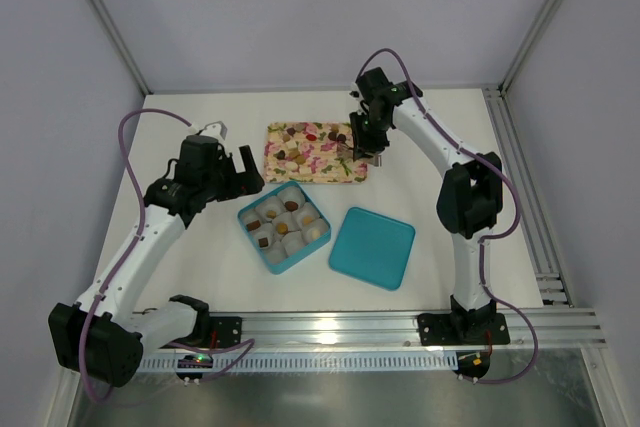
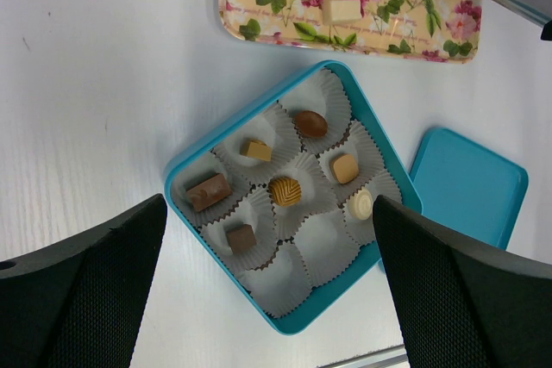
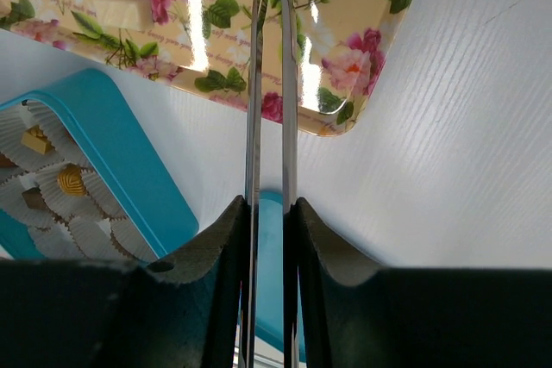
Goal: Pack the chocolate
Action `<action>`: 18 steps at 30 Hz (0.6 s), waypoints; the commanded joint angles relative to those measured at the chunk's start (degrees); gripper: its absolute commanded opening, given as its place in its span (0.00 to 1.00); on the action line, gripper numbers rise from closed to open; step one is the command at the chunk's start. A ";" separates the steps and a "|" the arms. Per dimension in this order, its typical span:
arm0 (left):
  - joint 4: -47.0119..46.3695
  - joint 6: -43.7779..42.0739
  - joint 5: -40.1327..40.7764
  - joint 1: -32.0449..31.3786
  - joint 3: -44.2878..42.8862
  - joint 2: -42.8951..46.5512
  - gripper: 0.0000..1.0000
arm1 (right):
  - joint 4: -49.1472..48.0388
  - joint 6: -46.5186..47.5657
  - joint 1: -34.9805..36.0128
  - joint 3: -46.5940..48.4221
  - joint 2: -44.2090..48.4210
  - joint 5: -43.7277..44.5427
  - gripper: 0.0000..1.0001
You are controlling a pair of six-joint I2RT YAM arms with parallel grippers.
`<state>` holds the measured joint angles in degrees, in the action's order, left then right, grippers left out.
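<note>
Several chocolates (image 2: 285,190) sit in white paper cups inside the teal box (image 1: 245,215), also seen in the left wrist view (image 2: 185,165); two cups (image 2: 332,247) are empty. More chocolates (image 1: 312,135) lie on the floral tray (image 1: 325,169). My left gripper (image 1: 235,162) is open and empty, hovering above the box's left side (image 2: 276,299). My right gripper (image 1: 362,137) is shut on metal tongs (image 3: 269,84), whose nearly closed tips reach over the tray's right end (image 3: 345,58). I see no chocolate between the tips.
The teal lid (image 1: 372,247) lies flat to the right of the box, also in the left wrist view (image 2: 466,187). An aluminium rail (image 1: 400,327) runs along the near edge. Walls enclose the white table on three sides.
</note>
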<state>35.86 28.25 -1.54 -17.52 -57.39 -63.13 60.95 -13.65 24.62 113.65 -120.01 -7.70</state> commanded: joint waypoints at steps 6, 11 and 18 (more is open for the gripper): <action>-0.61 -0.30 0.57 -0.15 -0.18 1.61 1.00 | -0.74 -0.15 -0.10 -0.17 5.92 -1.26 0.29; -0.61 -0.21 0.49 -0.15 -0.18 1.61 1.00 | -1.62 -0.32 -0.01 -2.20 8.90 -2.75 0.29; -0.61 -0.21 0.22 -0.06 -0.27 1.52 1.00 | -2.15 -0.59 1.39 -6.76 14.27 -5.21 0.29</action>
<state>35.86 28.25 -1.54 -17.52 -57.36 -63.13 60.27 -13.74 24.99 107.90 -111.15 -10.61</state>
